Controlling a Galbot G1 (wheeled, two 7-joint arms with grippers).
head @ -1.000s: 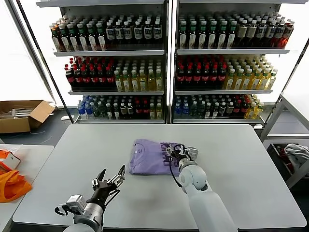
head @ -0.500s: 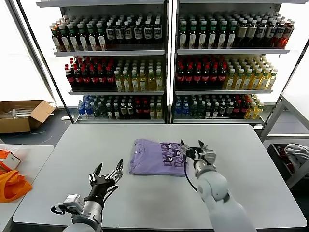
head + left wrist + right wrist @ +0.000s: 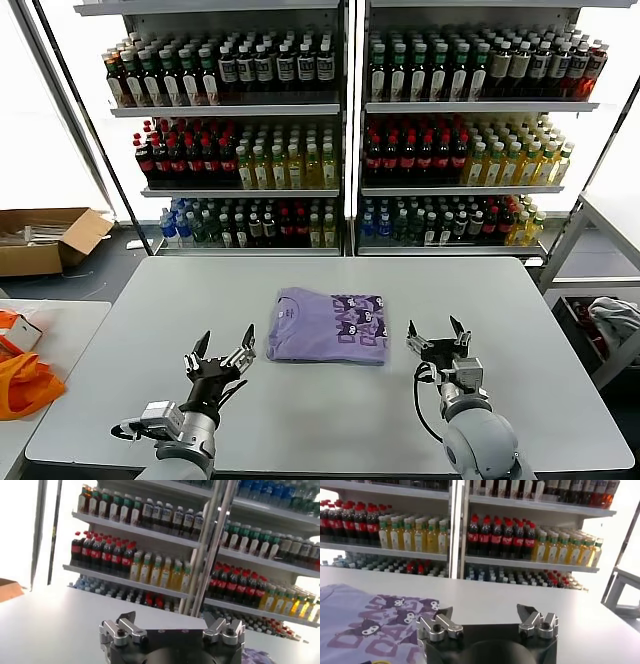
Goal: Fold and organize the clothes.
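Observation:
The lavender T-shirt (image 3: 328,325) lies folded into a rectangle at the middle of the grey table (image 3: 330,420), its dark purple print showing on the right half. It also shows in the right wrist view (image 3: 367,625). My right gripper (image 3: 438,338) is open and empty, just right of the shirt and apart from it. My left gripper (image 3: 220,356) is open and empty, in front of and left of the shirt, apart from it. A sliver of the shirt (image 3: 260,657) shows in the left wrist view.
Shelves of bottled drinks (image 3: 340,130) stand behind the table. An orange bag (image 3: 22,380) lies on a side table at the left. A cardboard box (image 3: 45,238) sits on the floor far left. A whitish-grey cloth bundle (image 3: 615,320) rests at the right.
My right gripper moved off the shirt's right part and drew back to the right and toward me. The shirt's printed flap now lies flat. My left gripper barely moved.

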